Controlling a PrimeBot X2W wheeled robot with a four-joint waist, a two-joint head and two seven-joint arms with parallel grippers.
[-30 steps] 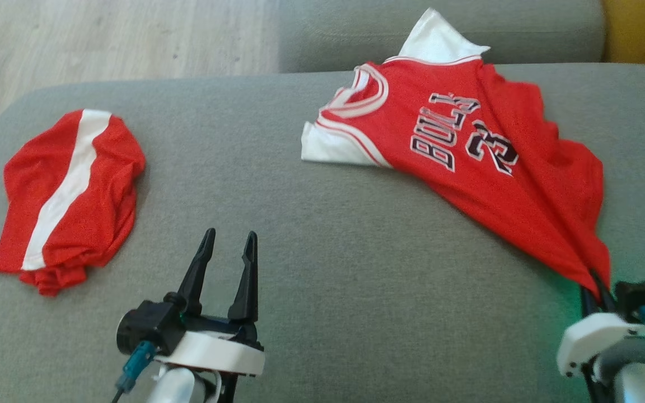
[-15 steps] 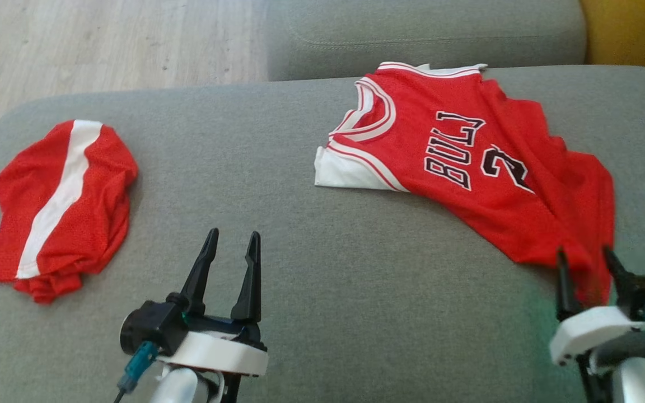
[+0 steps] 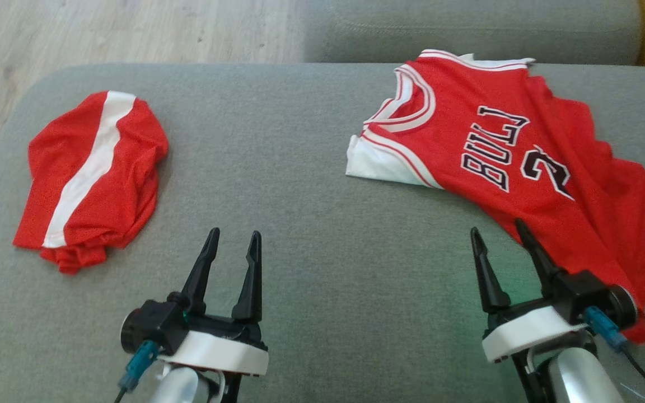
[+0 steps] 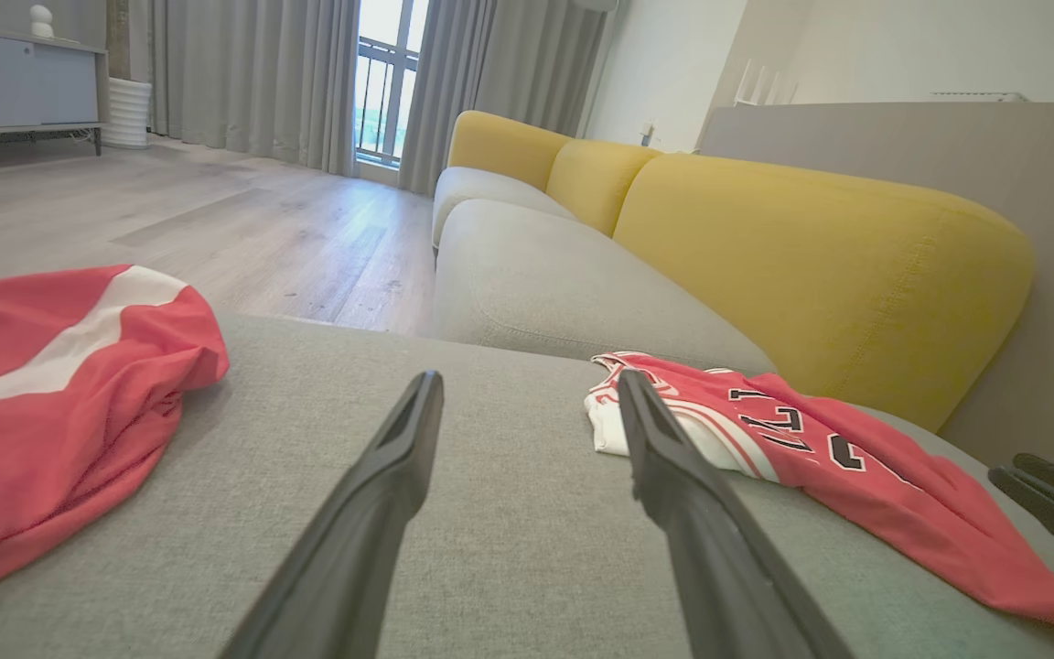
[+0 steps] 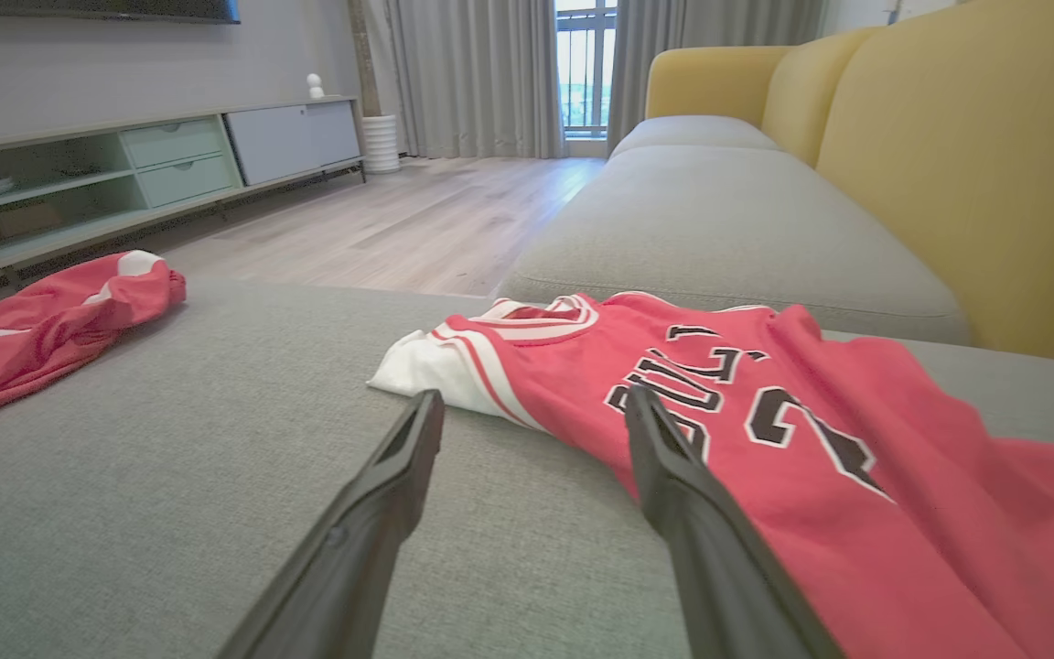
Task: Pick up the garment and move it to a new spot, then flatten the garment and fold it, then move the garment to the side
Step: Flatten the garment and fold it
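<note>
Lying rumpled on the grey cushion [image 3: 311, 235], the red jersey [image 3: 529, 168] is free of both grippers.
It covers the robot's right half of the seat, lettered front up and collar toward the left. Its near edge runs just beside the right gripper [image 3: 497, 228], whose jaws stand spread with nothing between them. The left gripper [image 3: 232, 238] is poised over bare cushion, jaws likewise apart and empty. A second red garment [image 3: 96, 173] with a white stripe lies bunched at the far left, well apart from the jersey.

Left tool [image 3: 234, 232] and right tool [image 3: 496, 226]: 2 black tapered fingers [image 3: 202, 266], white collar [image 3: 216, 352], teal cable plug [image 3: 139, 358], silver forearm [image 3: 174, 392].
</note>
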